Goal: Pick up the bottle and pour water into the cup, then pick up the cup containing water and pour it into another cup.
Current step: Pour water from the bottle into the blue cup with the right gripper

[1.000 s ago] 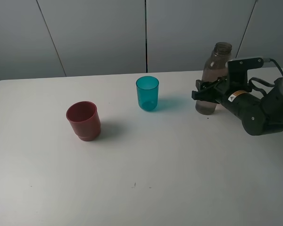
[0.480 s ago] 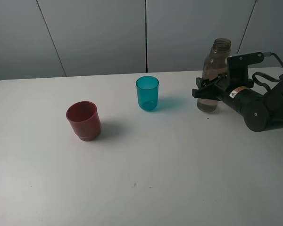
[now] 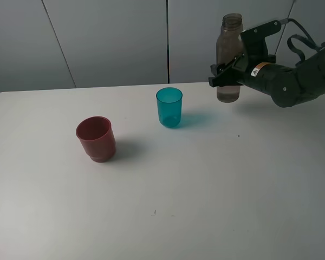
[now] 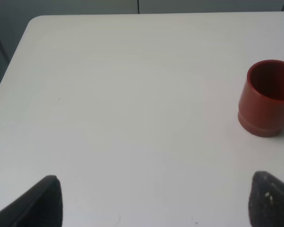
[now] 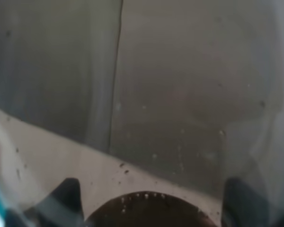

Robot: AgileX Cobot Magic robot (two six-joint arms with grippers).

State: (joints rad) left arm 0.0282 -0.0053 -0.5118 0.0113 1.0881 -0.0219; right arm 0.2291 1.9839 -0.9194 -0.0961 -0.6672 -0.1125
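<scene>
Bottle (image 3: pixel 229 49) is held upright and clear of the counter (image 3: pixel 206 189) by the right end effector (image 3: pixel 220 77), whose jaws are clamped across the lower half of its body; in the right wrist view its smoky wall fills nearly everything. It is found near the back edge, to the right of the teal cup (image 3: pixel 169 107) in the high view and not yet over it, while the red cup (image 3: pixel 96 138) stands well apart on the left. The left end effector (image 4: pixel 158 203) is seen with jaws spread wide and nothing between them, the red cup lying ahead of it. The bottle is judged light, thin-walled and smooth, so a hard squeeze is likely to dent it and a slack one to let it slip when tipped. No cap is fitted, so water can be spilled by any sudden tilt. A hold around the lower-middle body is thought sound, since the neck is left free for pouring; how much water is inside cannot be told
</scene>
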